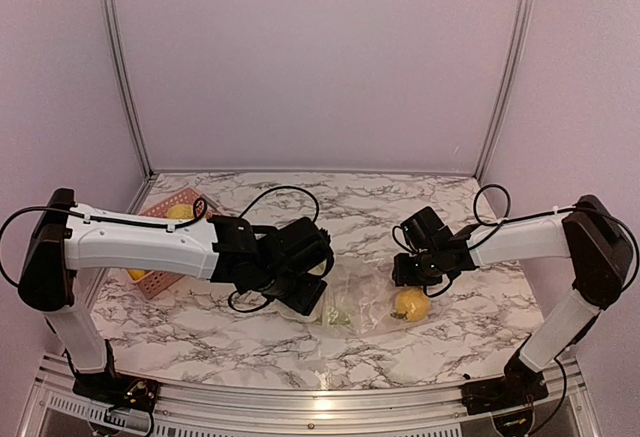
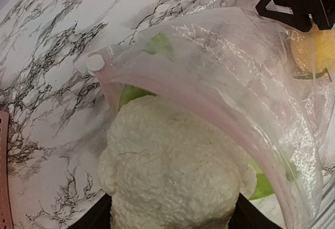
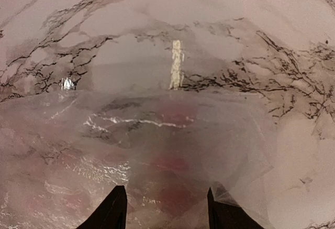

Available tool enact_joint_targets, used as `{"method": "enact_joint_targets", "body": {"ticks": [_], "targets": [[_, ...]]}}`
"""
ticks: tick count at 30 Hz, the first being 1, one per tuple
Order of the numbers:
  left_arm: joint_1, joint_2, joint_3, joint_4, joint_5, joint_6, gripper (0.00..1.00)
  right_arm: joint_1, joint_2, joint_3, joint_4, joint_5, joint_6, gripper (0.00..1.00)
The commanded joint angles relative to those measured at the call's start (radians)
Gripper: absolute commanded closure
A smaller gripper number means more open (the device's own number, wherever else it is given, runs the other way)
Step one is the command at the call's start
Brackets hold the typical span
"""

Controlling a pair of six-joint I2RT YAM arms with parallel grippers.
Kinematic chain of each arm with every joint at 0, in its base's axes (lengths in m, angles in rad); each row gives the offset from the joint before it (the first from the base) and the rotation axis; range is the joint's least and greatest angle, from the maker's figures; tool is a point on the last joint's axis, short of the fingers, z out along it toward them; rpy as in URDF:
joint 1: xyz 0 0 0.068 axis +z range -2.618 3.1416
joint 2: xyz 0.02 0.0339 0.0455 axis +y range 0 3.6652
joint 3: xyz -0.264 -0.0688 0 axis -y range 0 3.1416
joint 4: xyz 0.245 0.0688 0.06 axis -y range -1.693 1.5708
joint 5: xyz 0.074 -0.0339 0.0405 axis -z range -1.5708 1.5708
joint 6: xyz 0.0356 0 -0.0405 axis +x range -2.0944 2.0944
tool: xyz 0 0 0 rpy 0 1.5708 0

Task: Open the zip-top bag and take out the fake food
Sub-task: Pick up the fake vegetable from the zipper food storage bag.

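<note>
On the far left the pink basket point(image 1: 152, 284) holds a couple of yellow pieces of the fake food point(image 1: 180, 212), so we judge the task to be well along. The zip-top bag point(image 1: 372, 309) lies flat on the marble table point(image 1: 250, 352) between the two arms, its mouth turned toward the left arm.

The step in hand is putting a piece into the bag. The left gripper point(image 1: 310, 297) has its fingers closed around a white cauliflower point(image 2: 172, 161) with green leaves, and one black finger shows at each side of it at the bottom of the left wrist view. The cauliflower sits right at the opening. The pink zip track point(image 2: 209, 103) arches over its far side and the white slider point(image 2: 95, 62) is parked at the end, so the seal is open here. We cannot tell whether the piece is fully clear of the lip.

Further right, a yellow fruit point(image 1: 411, 304) with a green stalk rests deeper in the bag, under the film.

The right gripper point(image 1: 418, 272) is low over the bag's closed end. In its own camera the jaws stand partly spread with crinkled film lying between and beneath them — we cannot tell whether they pinch anything or only press the plastic down.

Next, we think the left arm must push the cauliflower in past the track without snagging it, then let it go — the bag must stay put meanwhile.
</note>
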Motion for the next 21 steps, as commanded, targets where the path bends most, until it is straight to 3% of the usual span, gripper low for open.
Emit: {"method": "enact_joint_targets", "body": {"ticks": [1,21], "targets": [[0.009,-0.067,-0.044,-0.015,-0.006,-0.02,0.31,0.008,0.022,0.029,0.004,0.001,0.002,0.49],[0.024,-0.18,-0.141,-0.107,-0.082,-0.139,0.31,0.008,0.012,0.026,0.009,-0.009,0.002,0.49]]}}
